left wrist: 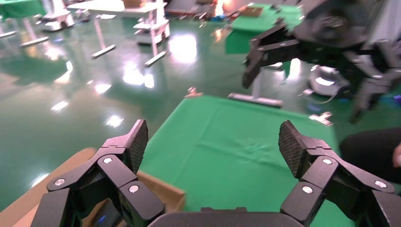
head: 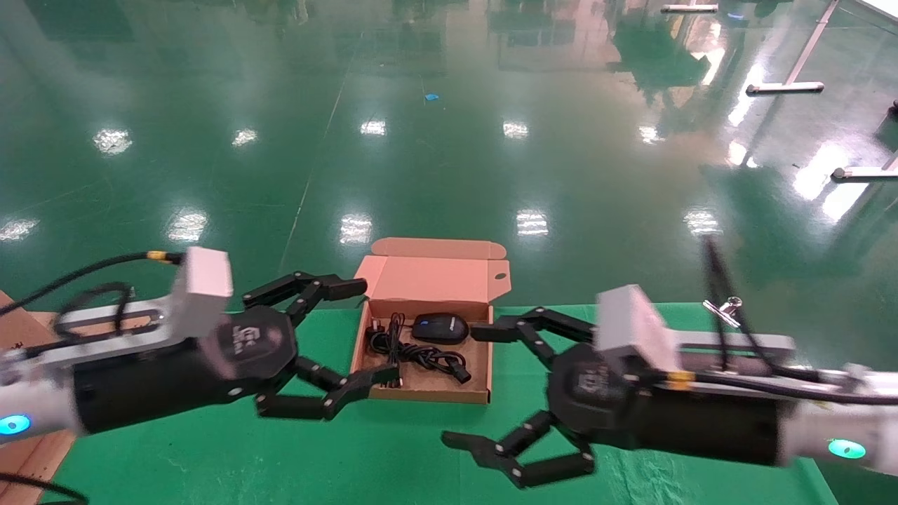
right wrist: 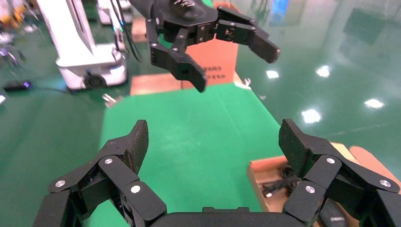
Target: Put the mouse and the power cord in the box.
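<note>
The brown cardboard box [head: 429, 393] lies open mid-table with its lid [head: 435, 279] standing up at the back. Inside it rest the black mouse [head: 440, 327] and, beside it, the coiled power cord [head: 410, 351]. My left gripper [head: 366, 331] hovers open at the box's left side, and my right gripper [head: 470, 386] hovers open at its right side; neither holds anything. The left wrist view shows its gripper [left wrist: 213, 137] over green cloth and a box corner [left wrist: 163, 190]. In the right wrist view, its gripper [right wrist: 213, 137] has the box [right wrist: 259, 169], cord [right wrist: 280, 182] and mouse [right wrist: 333, 218] to one side.
A green cloth [head: 393, 456] covers the table, whose far edge runs just behind the box. Flat brown cardboard [head: 28, 452] lies at the table's left end. A metal clip [head: 728, 306] sits on the far right edge. Beyond is glossy green floor.
</note>
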{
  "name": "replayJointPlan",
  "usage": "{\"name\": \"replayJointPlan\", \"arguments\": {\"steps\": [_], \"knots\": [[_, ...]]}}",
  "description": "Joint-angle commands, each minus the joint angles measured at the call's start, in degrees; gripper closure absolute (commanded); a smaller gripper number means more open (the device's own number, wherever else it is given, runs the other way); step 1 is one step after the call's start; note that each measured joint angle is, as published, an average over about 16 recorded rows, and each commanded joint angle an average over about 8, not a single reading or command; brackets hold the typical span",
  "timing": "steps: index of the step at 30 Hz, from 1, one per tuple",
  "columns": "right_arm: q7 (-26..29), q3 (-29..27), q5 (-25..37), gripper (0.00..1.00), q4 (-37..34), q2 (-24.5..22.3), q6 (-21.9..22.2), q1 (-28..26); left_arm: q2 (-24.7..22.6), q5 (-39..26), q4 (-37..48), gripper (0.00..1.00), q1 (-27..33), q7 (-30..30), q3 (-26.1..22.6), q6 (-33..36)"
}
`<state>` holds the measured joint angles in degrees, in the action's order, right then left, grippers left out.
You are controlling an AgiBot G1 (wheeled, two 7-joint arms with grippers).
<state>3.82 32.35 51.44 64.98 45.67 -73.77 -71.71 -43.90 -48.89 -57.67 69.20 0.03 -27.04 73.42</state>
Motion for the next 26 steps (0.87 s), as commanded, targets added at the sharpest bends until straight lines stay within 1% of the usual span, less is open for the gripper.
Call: {"name": "replayJointPlan", "arguments": {"steps": [1, 10, 16, 20, 26], "knots": [[0.95, -2.24, -1.31, 0.00, 1.18, -1.46, -1.63, 1.39, 1.25, 0.99, -2.24, 0.00, -1.08, -1.52, 1.55, 1.73], [5.19, -12.22, -7.17, 0.00, 6.43, -7.97, -8.92, 7.59, 6.82, 5.40, -12.21, 0.00, -5.86, -8.27, 8.46, 9.43], [7.10, -17.20, -10.08, 0.00, 9.02, -11.20, -12.57, 10.69, 9.40, 7.41, -17.13, 0.00, -8.03, -11.20, 11.78, 13.17], [7.48, -18.59, -10.93, 0.00, 9.75, -12.11, -13.61, 11.61, 10.00, 7.92, -18.42, 0.00, -8.53, -11.69, 12.62, 14.13], [7.30, -18.00, -10.63, 0.00, 9.48, -11.73, -13.18, 11.27, 9.73, 7.80, -17.77, 0.00, -8.33, -11.43, 12.23, 13.63]]}}
